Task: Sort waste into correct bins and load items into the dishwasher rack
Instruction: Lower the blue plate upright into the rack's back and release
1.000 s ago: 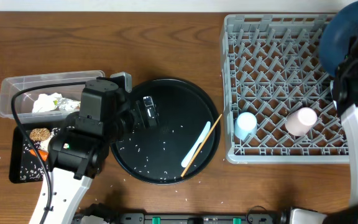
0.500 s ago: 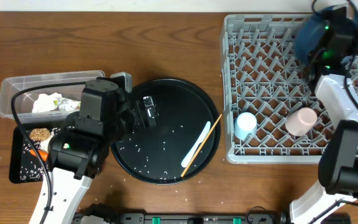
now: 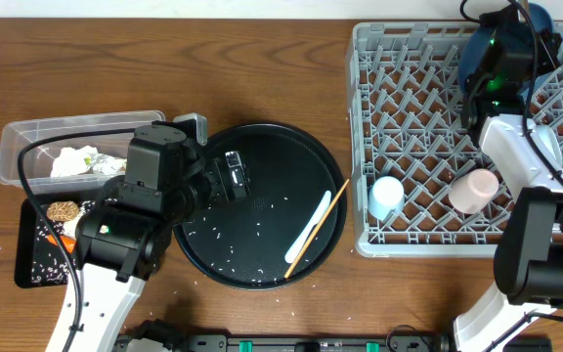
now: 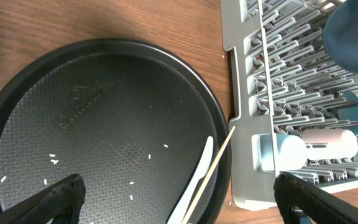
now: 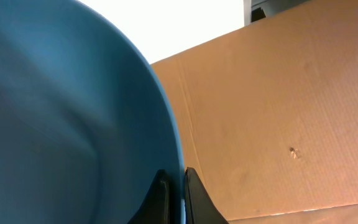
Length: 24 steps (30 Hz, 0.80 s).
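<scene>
the dishwasher rack [image 3: 409, 108] fills the right of the table [image 3: 164, 59]. the dark blue plate [image 3: 474, 57] hangs over its far right corner, rim clamped in the right gripper [image 5: 173, 186], pegs directly beneath. the left gripper [image 4: 179, 196] gapes empty, well apart, over the round black tray [image 3: 272, 166].

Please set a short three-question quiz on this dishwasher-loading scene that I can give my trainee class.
1. True or false: the pink cup lies in the dishwasher rack.
2. What does the right gripper clamp? A the pink cup; B the dark blue plate; C nothing.
3. What holds the white utensil and the chopstick?
Key: 1 true; 2 B; 3 the round black tray.
</scene>
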Each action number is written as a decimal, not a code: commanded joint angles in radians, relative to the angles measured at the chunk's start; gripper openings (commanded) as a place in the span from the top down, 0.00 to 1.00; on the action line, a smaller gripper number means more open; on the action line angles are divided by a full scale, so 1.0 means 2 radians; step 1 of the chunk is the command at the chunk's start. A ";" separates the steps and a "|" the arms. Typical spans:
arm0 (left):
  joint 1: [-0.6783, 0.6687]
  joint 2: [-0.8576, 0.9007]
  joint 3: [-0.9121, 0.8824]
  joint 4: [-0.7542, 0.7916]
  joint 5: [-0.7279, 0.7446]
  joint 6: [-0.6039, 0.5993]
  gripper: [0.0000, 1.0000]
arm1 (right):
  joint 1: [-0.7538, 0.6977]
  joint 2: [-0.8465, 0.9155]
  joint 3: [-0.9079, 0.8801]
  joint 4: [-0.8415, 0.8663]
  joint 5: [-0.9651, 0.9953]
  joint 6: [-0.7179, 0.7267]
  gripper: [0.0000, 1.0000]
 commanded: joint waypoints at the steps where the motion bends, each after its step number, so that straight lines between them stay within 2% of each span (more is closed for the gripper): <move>1: 0.002 -0.001 0.004 0.001 -0.005 0.008 0.02 | 0.014 -0.009 0.002 -0.024 0.008 -0.036 0.99; 6: 0.002 -0.001 0.004 0.000 -0.005 0.008 0.02 | 0.022 -0.009 0.002 -0.005 0.011 -0.071 0.99; 10: 0.002 -0.001 0.004 0.000 -0.005 0.008 0.02 | 0.022 -0.009 0.002 0.058 0.025 -0.147 0.99; 14: 0.002 -0.001 0.004 0.000 -0.005 0.008 0.02 | 0.025 -0.010 0.002 0.064 0.025 -0.210 0.99; 24: 0.002 -0.001 0.004 0.000 -0.005 0.008 0.02 | 0.054 -0.010 0.001 -0.060 0.010 -0.155 0.99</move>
